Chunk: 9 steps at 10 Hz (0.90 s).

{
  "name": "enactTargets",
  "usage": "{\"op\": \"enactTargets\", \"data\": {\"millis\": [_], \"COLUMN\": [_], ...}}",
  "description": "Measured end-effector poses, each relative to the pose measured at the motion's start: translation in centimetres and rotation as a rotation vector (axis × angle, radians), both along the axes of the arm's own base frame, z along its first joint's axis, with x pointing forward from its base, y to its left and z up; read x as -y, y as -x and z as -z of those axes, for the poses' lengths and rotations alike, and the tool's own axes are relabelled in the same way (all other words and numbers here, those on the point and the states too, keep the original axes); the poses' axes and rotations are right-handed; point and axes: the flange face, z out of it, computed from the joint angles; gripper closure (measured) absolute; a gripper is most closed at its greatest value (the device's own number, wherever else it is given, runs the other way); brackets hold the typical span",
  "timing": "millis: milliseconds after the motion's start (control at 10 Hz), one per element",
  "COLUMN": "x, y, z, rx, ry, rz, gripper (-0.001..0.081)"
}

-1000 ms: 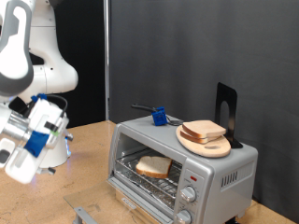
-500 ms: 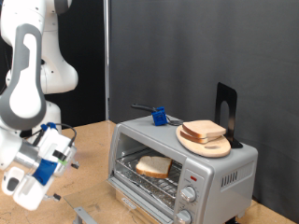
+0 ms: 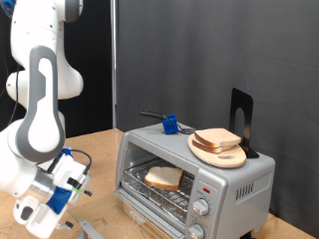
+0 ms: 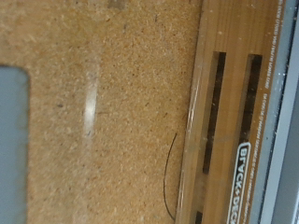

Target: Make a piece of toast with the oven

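- We see the white-and-blue claw (image 3: 38,211) low at seven o'clock; it is open and holds nothing.
- We find the pale, brown-crusted piece of toast (image 3: 163,178) inside the open silver-grey metal oven (image 3: 234,184).

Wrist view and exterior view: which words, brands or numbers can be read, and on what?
"BLACK&DECKER", probably: sideways white letters on the oven, cut off.
Fine print beside it: too blurred.
Markings by the knobs, exterior view: too small.
Gripper, low at exterior view's left: no text.
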Motion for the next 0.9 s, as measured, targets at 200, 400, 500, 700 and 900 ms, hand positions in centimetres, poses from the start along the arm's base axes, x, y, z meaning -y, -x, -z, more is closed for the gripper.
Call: {"op": "enactTargets", "data": {"millis": [200, 400, 500, 700, 900], "x": [-0.9, -2.2, -2.5, -2.3, -2.6], "y": [-0.1, -0.1, 0.0, 0.3, 0.6], "z": [0.4, -0.3, -1.2, -3.6, -5.9], "rx": [0.012, 0.035, 0.052, 0.088, 0.118], "ry": [-0.019, -0.107, -0.157, -0.241, -0.297], "rz": [-0.026, -0.077, -0.108, -0.147, -0.168], "gripper": [0.0124, 0.0124, 0.0124, 0.0124, 0.0124]}}
